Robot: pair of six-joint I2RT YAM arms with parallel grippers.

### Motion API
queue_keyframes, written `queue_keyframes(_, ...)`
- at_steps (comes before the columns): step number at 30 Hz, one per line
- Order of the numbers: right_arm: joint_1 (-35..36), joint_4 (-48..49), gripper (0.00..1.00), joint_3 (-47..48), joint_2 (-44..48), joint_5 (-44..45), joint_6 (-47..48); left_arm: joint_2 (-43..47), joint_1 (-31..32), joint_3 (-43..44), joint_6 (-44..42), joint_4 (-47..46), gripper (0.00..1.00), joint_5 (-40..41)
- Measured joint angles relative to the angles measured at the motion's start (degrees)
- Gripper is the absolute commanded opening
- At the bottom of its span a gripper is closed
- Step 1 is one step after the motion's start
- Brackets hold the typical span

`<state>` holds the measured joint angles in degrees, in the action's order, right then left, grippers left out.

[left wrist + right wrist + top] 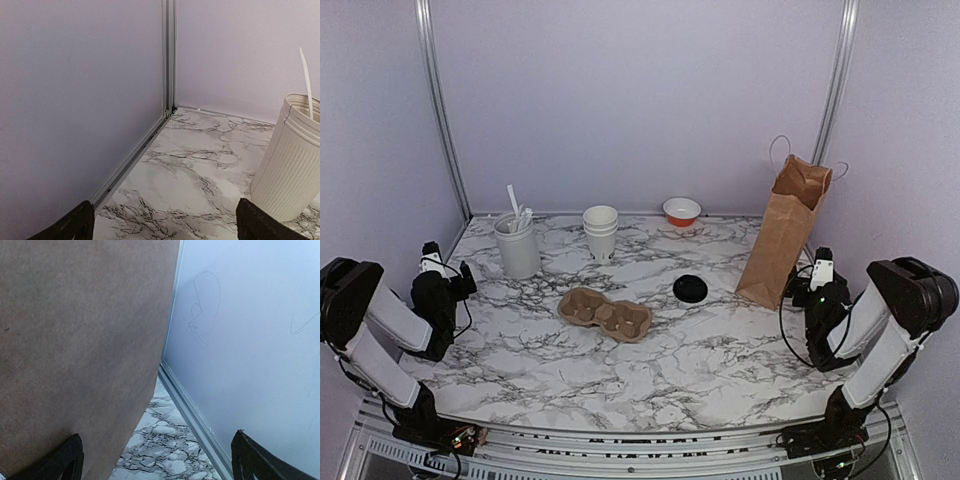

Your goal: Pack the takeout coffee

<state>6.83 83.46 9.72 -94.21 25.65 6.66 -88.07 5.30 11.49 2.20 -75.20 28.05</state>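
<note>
The takeout coffee is out of view: no lidded cup shows in any frame. A black round lid (pixel 690 289) lies by itself on the marble table (pixel 720 350), right of centre. A brown pulp cup carrier (pixel 605 314) rests mid-table, and a brown paper bag (pixel 785 231) stands open at the right. My left gripper (pixel 448 272) (pixel 165 225) hovers open at the left edge, with nothing between its fingers (pixel 75 225). My right gripper (pixel 817 274) (pixel 157 462) is open too, just to the right of the bag (pixel 80 350), and it is empty.
A ribbed white utensil holder (pixel 518 246) (pixel 292 160) with white cutlery stands back left, close to my left gripper. Stacked lidless white cups (pixel 601 232) and an orange-and-white bowl (pixel 682 211) sit at the back. Walls enclose the table on three sides.
</note>
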Motion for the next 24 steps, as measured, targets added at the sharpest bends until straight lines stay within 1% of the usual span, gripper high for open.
queue_keyframes(17,-0.2,-0.4,1.0,0.0,0.5,0.3,-0.5,0.6,0.4,-0.3,-0.3,-0.2,0.99,0.0)
queue_keyframes(19,0.2,0.2,1.0,-0.4,1.2,0.4,-0.4,2.4,2.4,-1.1,-1.4,-0.2,0.99,3.0)
queue_keyframes(20,0.3,0.6,1.0,-0.8,1.4,0.4,-0.2,3.9,4.0,-1.0,-1.9,0.7,0.99,4.8)
queue_keyframes(22,0.9,0.9,1.0,-2.4,1.4,0.4,0.5,8.6,6.9,1.3,-3.1,6.2,0.99,7.4)
queue_keyframes(24,1.5,0.9,1.0,-4.2,1.4,0.4,1.2,13.3,8.7,7.7,-2.6,14.1,0.99,8.2)
